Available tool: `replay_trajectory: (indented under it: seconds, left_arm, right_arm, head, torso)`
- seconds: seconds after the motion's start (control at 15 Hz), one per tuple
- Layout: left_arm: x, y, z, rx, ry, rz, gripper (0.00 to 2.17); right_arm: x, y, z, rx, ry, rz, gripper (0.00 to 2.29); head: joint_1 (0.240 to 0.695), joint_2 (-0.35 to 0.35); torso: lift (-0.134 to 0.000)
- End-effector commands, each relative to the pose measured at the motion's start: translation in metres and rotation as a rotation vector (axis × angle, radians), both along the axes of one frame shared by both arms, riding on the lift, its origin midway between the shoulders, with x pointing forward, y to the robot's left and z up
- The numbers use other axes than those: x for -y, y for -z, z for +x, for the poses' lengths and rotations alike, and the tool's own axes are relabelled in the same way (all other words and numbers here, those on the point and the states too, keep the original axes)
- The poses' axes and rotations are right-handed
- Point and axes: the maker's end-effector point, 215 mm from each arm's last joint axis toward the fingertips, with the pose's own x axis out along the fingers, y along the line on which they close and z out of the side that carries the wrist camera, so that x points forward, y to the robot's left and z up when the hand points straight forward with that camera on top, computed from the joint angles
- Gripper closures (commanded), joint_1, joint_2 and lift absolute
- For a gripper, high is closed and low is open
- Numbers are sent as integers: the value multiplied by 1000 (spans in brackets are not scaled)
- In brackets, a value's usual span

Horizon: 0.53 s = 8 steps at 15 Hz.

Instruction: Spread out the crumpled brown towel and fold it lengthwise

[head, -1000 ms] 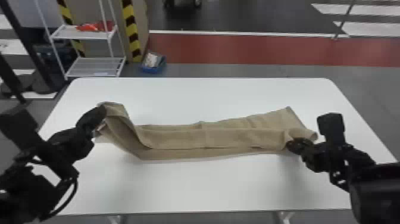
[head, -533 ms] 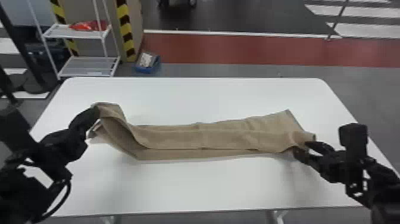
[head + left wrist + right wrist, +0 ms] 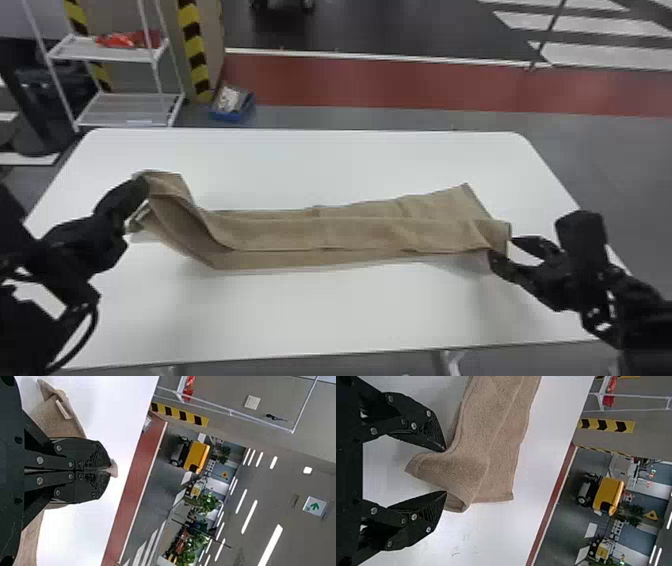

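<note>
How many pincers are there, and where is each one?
2. The left pincer is shut on the left end of the brown towel; the right pincer is open at its right end.

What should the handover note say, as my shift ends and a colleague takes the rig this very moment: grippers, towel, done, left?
Left gripper: shut on the brown towel at its left end, a bit of cloth poking past the fingertips.
Right gripper: open at the towel's right end, not gripping it.
Towel: stretched left to right across the white table, its left end bunched and raised.
Done: drawn out long, with a layer folded over along most of its length.
Left: probably lay down and free the left end, then even up the right end, where the far corner sticks out past the fold.
</note>
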Motion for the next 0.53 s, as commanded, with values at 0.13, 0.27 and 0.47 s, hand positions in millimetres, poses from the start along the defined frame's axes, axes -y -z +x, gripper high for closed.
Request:
replay_trajectory:
  seconds: [0.13, 0.27, 0.47]
  left_arm:
    - [3, -1, 0, 0, 7, 1, 1349]
    - [3, -2, -1, 0, 8, 2, 1349]
    - [3, -2, -1, 2, 8, 8, 1349]
  right_arm:
    - [-8, 10, -1, -16, -44, -164, 623]
    - [-10, 7, 5, -12, -54, -231, 623]
    - [-8, 9, 6, -20, -56, -232, 623]
  head:
    - [695, -94]
    - [695, -93]
    - [695, -90]
  torso:
    - [-120]
    - [-120]
    - [-120]
